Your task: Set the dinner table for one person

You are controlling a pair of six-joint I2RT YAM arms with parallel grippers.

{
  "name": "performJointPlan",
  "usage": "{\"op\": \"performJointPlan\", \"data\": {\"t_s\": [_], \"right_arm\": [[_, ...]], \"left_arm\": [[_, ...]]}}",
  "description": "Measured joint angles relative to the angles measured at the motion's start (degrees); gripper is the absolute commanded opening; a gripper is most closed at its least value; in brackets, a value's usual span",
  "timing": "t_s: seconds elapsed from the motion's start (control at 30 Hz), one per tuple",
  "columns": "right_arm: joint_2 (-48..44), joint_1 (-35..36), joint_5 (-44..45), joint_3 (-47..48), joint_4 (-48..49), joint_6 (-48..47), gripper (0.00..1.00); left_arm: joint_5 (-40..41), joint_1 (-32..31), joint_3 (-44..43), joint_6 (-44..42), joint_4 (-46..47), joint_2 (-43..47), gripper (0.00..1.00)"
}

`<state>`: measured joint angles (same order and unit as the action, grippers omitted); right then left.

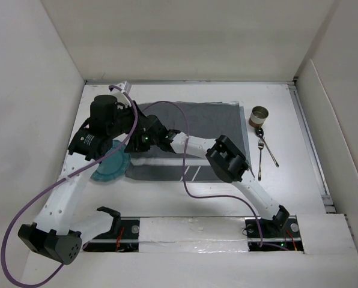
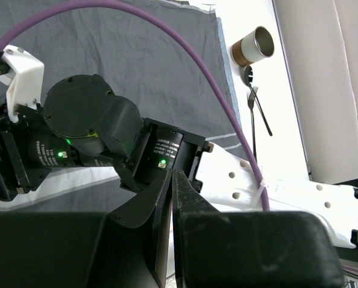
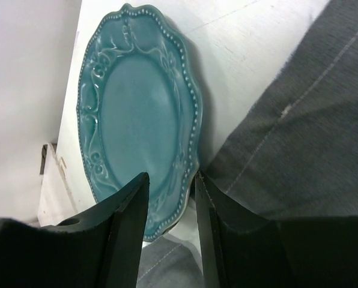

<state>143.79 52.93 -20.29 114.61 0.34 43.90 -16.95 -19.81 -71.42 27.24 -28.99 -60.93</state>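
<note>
Dinner table (image 1: 281,186): white and flat, with upright white walls (image 1: 23,90) on its left, far and right sides. It carries everything in view.
Mat (image 1: 209,120): dark grey with white stripes, lying flat at the table's centre. A bare white strip runs between its near edge and the arm bases.
Teal plate (image 3: 137,114): it has a scalloped rim and sits at the mat's left edge, close to the table's left edge.
Right gripper (image 3: 171,177): the fingers stand apart with the plate's near rim in the gap. I cannot tell whether they touch it.
Left gripper (image 2: 172,195): the fingers are pressed together on nothing, above the right arm's wrist (image 2: 89,120).
Cup (image 1: 259,116): just beyond the mat's far right corner.
Spoon (image 2: 247,74) and fork (image 2: 253,93): crossed just beside the cup, on the bare strip between the mat and the right wall.
</note>
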Motion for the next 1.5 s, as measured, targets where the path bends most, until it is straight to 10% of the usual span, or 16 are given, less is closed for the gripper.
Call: {"op": "performJointPlan", "data": {"t_s": [0.33, 0.5, 0.7, 0.9, 1.27, 1.5], "right_arm": [[4.13, 1.18, -2.86, 3.76, 0.11, 2.16, 0.34], [5.7, 2.01, -4.52, 4.79, 1.46, 4.5, 0.45], [6.8, 2.36, -5.64, 4.72, 3.23, 9.16, 0.0], [6.86, 2.58, -8.04, 2.6, 12.31, 16.13, 0.0], [2.12, -0.24, -9.79, -6.82, 22.49, 26.8, 0.0], [-13.14, -7.5, -11.04, -18.86, 24.15, 26.77, 0.0]], "left_arm": [[-0.15, 0.0, 0.02, 0.0, 0.02, 0.0, 0.02], [-0.39, 0.0, 0.2, 0.0, 0.09, 0.0, 0.02], [-0.42, 0.0, 0.68, 0.0, 0.15, 0.02, 0.02], [3.43, 0.0, -1.64, -1.31, -2.05, -0.55, 0.02], [9.7, 1.03, -26.38, -1.99, -3.21, -4.37, 0.45], [10.73, 2.93, -24.7, -0.81, -0.61, -1.16, 0.57]]}}
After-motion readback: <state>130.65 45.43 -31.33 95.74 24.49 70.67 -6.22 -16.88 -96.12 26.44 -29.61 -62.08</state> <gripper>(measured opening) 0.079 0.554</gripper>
